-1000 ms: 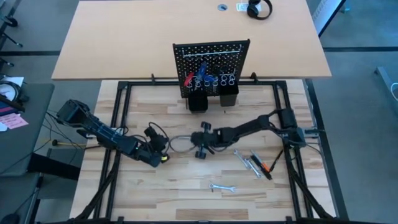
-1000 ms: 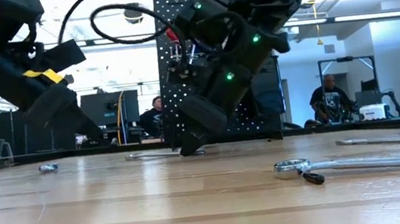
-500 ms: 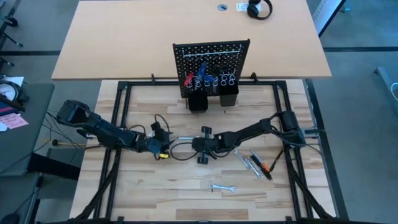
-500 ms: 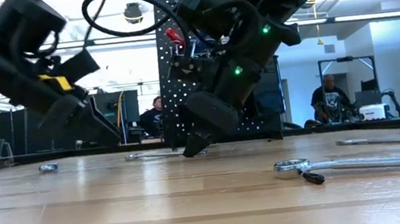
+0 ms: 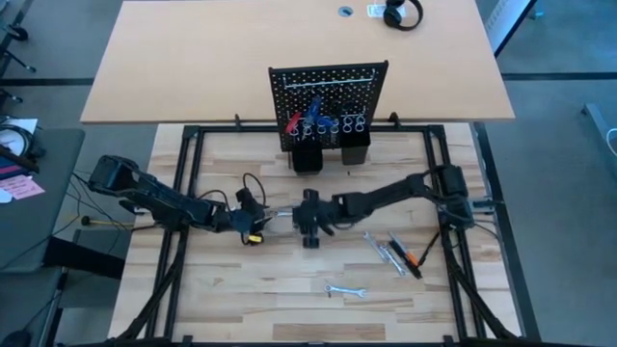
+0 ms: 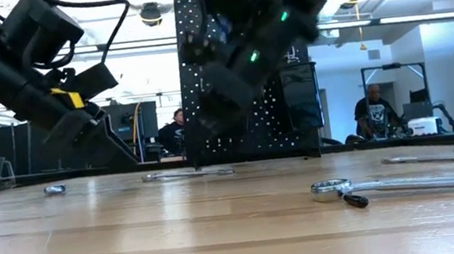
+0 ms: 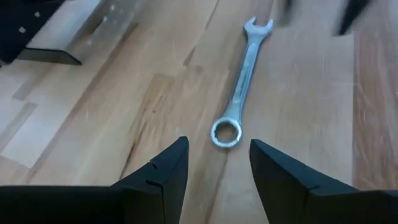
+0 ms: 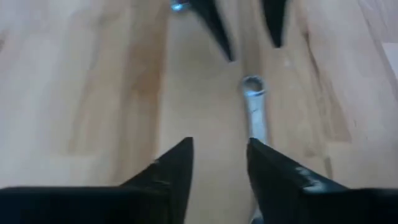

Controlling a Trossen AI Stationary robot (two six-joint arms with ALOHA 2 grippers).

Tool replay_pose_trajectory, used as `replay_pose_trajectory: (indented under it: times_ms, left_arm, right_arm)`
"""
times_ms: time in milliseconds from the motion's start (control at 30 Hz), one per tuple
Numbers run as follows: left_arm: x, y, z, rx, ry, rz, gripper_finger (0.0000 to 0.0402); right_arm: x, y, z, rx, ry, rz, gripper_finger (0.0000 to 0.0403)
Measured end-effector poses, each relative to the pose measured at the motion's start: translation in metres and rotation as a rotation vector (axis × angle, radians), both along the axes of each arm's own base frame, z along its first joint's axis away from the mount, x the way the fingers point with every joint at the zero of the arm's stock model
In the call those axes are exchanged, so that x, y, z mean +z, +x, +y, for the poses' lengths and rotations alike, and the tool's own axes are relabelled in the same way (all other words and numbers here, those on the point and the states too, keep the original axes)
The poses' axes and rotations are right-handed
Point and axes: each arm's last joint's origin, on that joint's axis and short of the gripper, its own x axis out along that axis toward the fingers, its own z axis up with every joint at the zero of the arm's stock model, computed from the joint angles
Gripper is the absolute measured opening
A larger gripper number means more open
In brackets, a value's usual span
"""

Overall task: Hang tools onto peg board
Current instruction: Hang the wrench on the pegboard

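Room: we're in a lab-type space, monitors and a couple of people (image 6: 372, 115) way back behind the bench in the low view.
Surface: a light butcher-block table (image 5: 270, 299) in a black frame, with a plain tan desk (image 5: 193, 58) above it in the high view and headphones (image 5: 401, 13) at that desk's top edge.
Peg board (image 5: 328, 82): stands upright at upper centre of the high view, two black cups (image 5: 328, 154) at its base.
Done so far: we count a red-handled tool (image 5: 293, 122) and some blue-handled ones (image 5: 312, 123) already on the board, next to the silver ring hooks (image 5: 349, 123).
Left to do: plenty, we reckon. A small wrench (image 5: 344, 290) lies at lower centre, a cluster of tools (image 5: 397, 253) incl. an orange-and-black one at right of centre.
Current target: the silver combination wrench (image 7: 241, 81), flat on the wood at dead centre, between the two grippers.
Left gripper (image 7: 219, 163): fingers spread, empty, hanging just short of the wrench's ring end.
Right gripper (image 8: 221, 162): fingers apart too, holding nothing, at the opposite end of that wrench.
Our guess: neither has a grip yet, so this one isn't picked up.
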Motion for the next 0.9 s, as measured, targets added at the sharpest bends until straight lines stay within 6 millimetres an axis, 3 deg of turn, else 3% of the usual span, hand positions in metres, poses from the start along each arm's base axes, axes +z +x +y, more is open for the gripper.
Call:
replay_pose_trajectory:
  times_ms: [167, 333, 600, 900]
  left_arm:
    - [-0.001, 0.0, -0.002, -0.036, -0.029, 0.013, 0.0162]
    - [0.002, 0.003, -0.001, -0.036, -0.037, -0.036, 0.0162]
    - [-0.021, 0.015, 0.003, -0.035, 0.009, 0.0, 0.0162]
    - [-0.044, 0.055, -0.001, -0.001, 0.057, 0.021, 0.0161]
  right_arm:
    - [-0.017, 0.011, -0.036, -0.021, 0.116, -0.064, 0.0205]
    - [-0.035, 0.016, -0.057, -0.063, 0.22, -0.048, 0.0223]
    - [-0.043, 0.025, -0.054, 0.002, 0.343, 0.046, 0.021]
    - [-0.044, 0.025, -0.051, 0.032, 0.491, 0.062, 0.0195]
